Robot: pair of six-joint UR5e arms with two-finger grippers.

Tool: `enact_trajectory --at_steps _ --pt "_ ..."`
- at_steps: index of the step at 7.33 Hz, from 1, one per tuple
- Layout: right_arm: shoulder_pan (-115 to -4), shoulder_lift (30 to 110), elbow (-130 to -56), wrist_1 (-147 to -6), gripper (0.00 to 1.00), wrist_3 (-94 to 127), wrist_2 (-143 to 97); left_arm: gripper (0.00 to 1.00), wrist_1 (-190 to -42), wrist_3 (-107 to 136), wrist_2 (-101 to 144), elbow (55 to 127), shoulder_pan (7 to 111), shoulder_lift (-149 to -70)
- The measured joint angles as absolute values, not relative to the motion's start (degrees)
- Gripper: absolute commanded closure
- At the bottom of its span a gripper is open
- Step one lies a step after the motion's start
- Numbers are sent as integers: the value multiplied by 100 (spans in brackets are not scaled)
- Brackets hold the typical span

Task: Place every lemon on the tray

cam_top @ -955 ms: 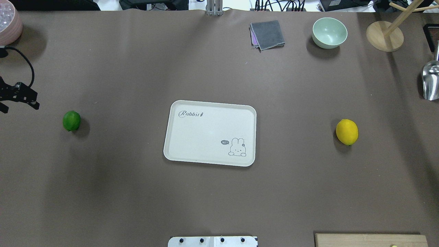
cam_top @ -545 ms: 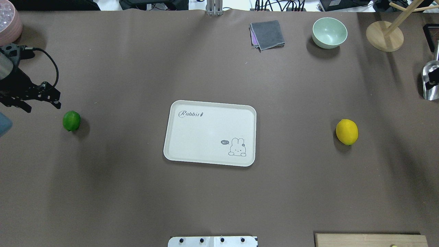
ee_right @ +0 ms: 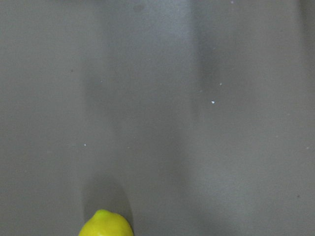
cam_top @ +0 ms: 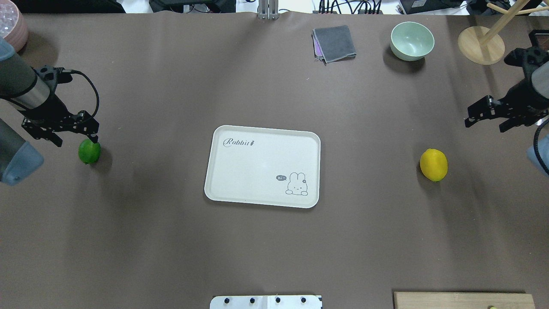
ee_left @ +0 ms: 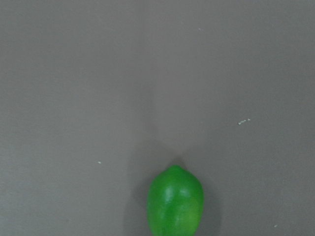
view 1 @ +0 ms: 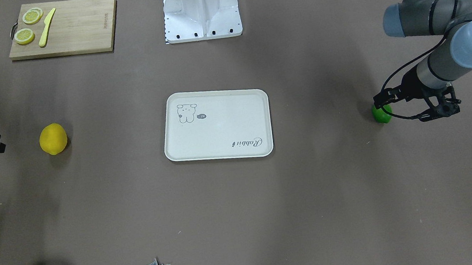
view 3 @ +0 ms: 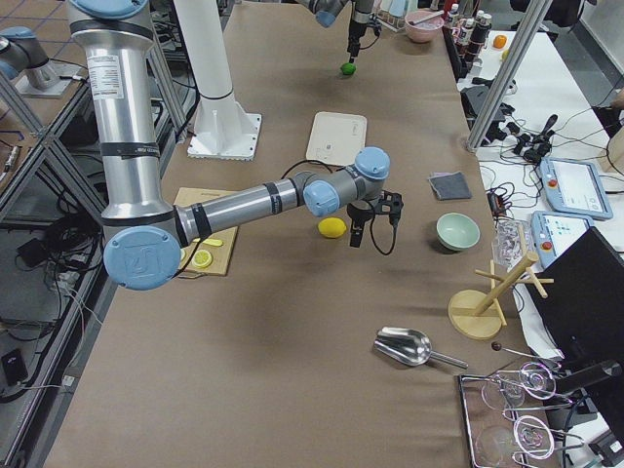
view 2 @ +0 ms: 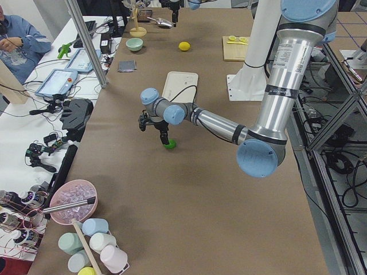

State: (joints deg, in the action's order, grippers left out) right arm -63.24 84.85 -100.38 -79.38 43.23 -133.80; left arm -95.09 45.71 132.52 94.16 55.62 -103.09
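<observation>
The green lemon (cam_top: pixel 89 151) lies on the table at the left; it also shows in the left wrist view (ee_left: pixel 175 206). The yellow lemon (cam_top: pixel 434 165) lies at the right and shows at the bottom of the right wrist view (ee_right: pixel 106 223). The cream tray (cam_top: pixel 262 166) sits empty in the middle. My left gripper (cam_top: pixel 76 139) is open and hovers just behind and left of the green lemon. My right gripper (cam_top: pixel 487 124) is open, behind and to the right of the yellow lemon.
A pale green bowl (cam_top: pixel 412 40), a grey cloth (cam_top: pixel 334 43) and a wooden stand (cam_top: pixel 480 45) stand along the far edge. A cutting board (view 1: pixel 75 26) with lemon slices and a knife lies near the robot base (view 1: pixel 201 9). A pink bowl (cam_top: pixel 10 25) is far left.
My left gripper has moved right, close to the green lemon. My right gripper has come into view from the right edge. The lemons and tray have not moved.
</observation>
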Motion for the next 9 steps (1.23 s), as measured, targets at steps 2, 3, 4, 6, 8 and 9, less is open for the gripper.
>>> enact_trajectory --at_steps 2,3,4,6,8,9 --pt "-5857 8394 -9892 -7701 0 4734 -13402 4 -10045 4695 13087 9101 5376 -10298" --pt "-5651 8372 -9860 -7671 0 4797 -13395 10 -10292 4749 13028 8933 5306 -10305" --pt "-5510 8361 -9820 -7661 0 4816 -13383 44 -10415 4844 12933 8846 5231 -10319" --pt "-5316 8347 -9712 -7650 0 4824 -13363 100 -10480 4992 12802 8843 5149 -10345" --pt "-5212 8268 -9657 -7647 0 4865 -13353 100 -10448 5080 12826 8998 5152 -10316" --pt "-5175 8237 -9617 -7647 0 4888 -13349 100 -10384 5077 12900 9127 5178 -10270"
